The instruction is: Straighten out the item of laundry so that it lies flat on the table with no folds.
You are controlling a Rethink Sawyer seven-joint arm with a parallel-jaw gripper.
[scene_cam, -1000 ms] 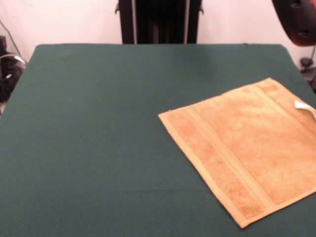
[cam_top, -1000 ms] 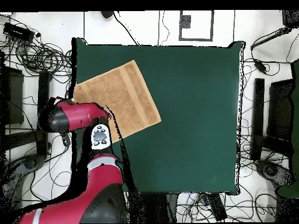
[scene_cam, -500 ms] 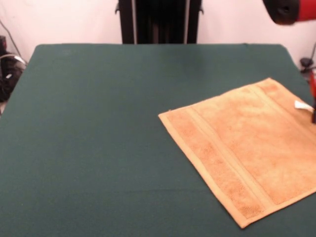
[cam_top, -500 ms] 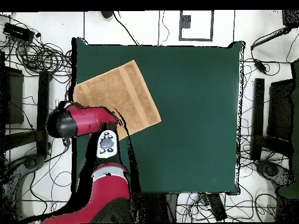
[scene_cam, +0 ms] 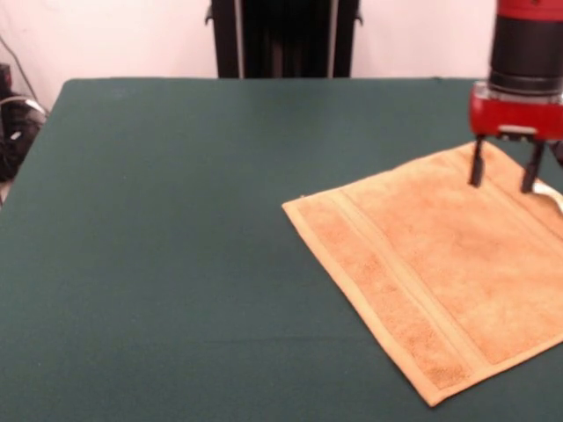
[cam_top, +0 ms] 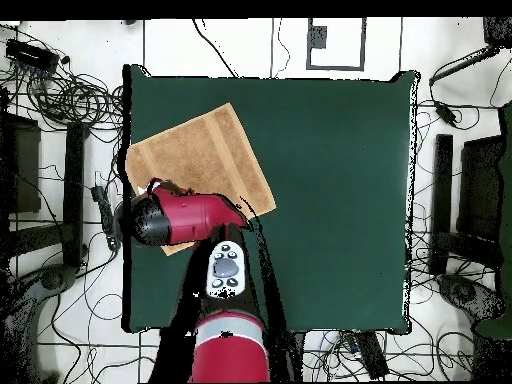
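Note:
The item of laundry, an orange-tan towel, lies spread out at an angle on the right side of the green table, with no folds that I can see. Its border band runs along the left edge and a white tag shows near the far right corner. My gripper hangs upright just above the towel's far corner, open, with nothing between its dark fingers. In the overhead view the red arm covers the near part of the towel and hides the gripper.
The towel's right side runs past the picture edge in the front view and lies close to the table edge in the overhead view. Cables and stands surround the table on the floor.
The arm has swung in from the side over the towel, and the gripper has come into the front view above the towel's far corner. The towel has not moved.

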